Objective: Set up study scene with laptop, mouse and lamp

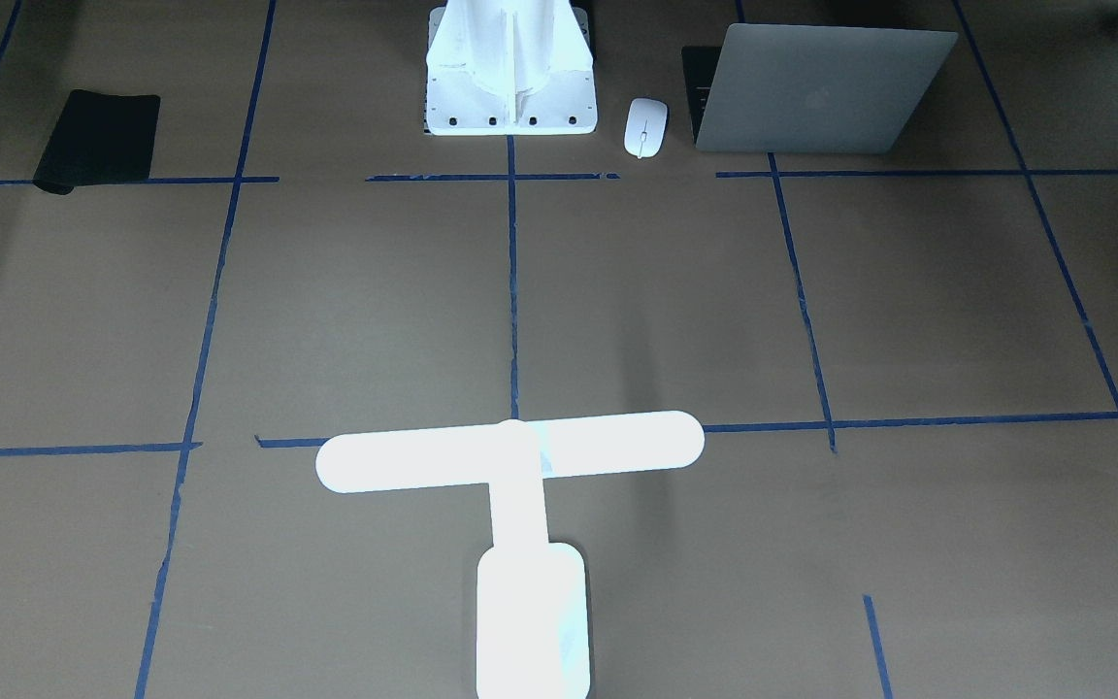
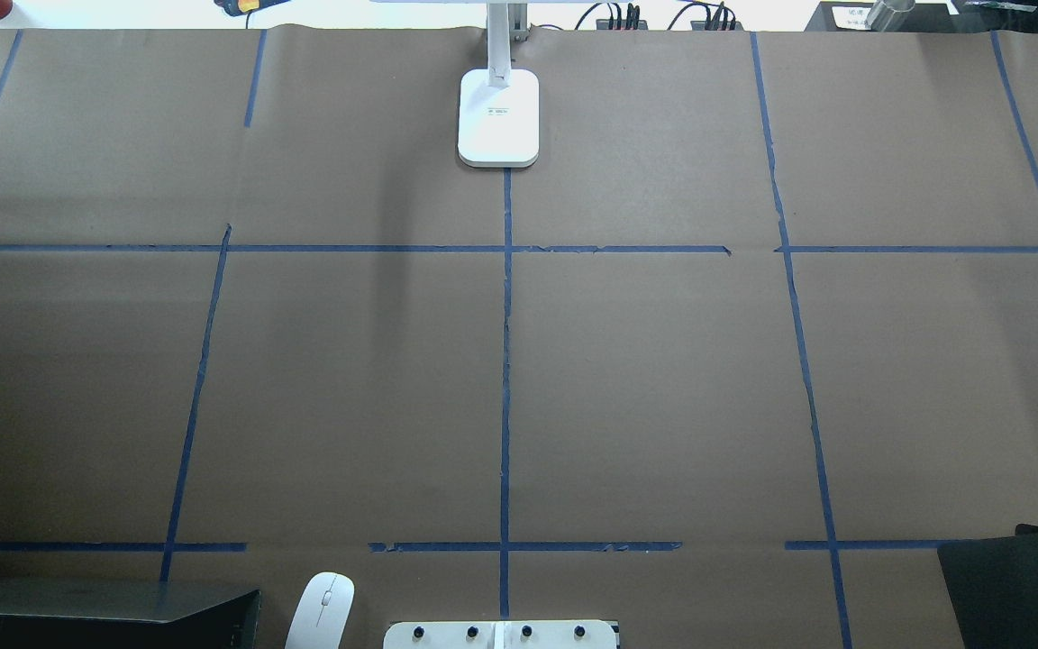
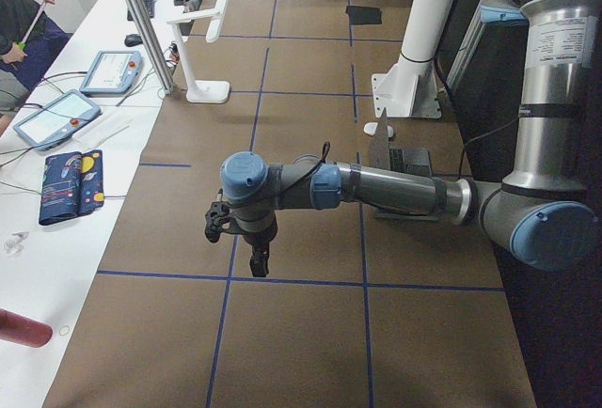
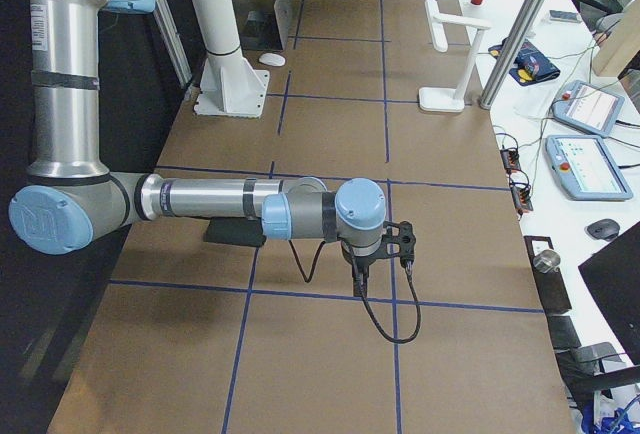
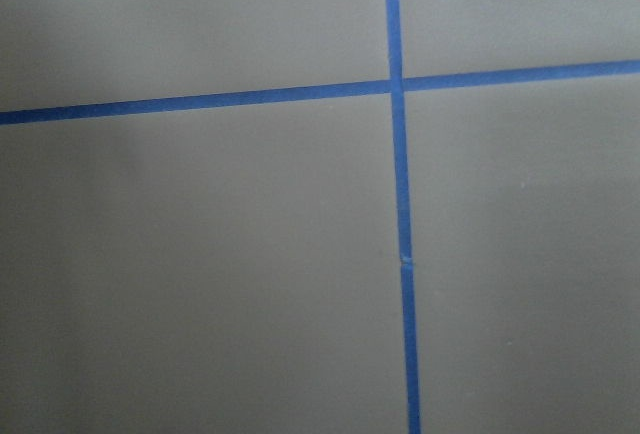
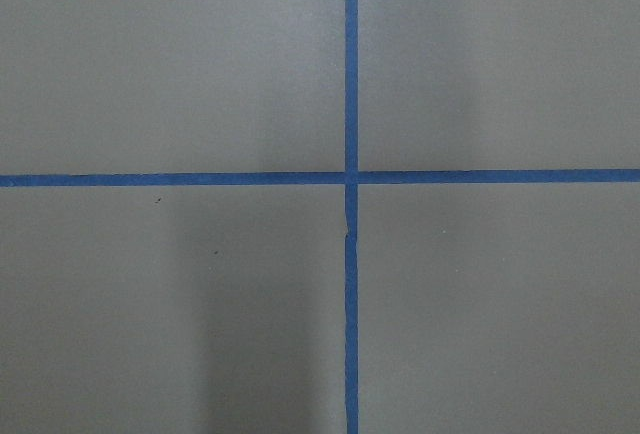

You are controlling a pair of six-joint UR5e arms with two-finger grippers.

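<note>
Front: no jaws visible; laptop (image 1: 816,92), lid part-raised, just beside mouse (image 1: 645,127); lamp (image 1: 510,456) well apart, seemingly unarranged.
Overhead: likewise jawless.
Left side: left gripper (image 3: 256,262) hanging over paper, laptop back toward base, lamp far ahead; empty; whether open or closed: cannot tell.
Right side: right gripper (image 4: 358,276) mirrored, likewise empty, opening unreadable, probably parked clear.
Wrists: only tape lines below.

The laptop (image 1: 816,92) shows a faint apple logo on its lid; the lamp (image 2: 498,126) base label seems illegible.
</note>
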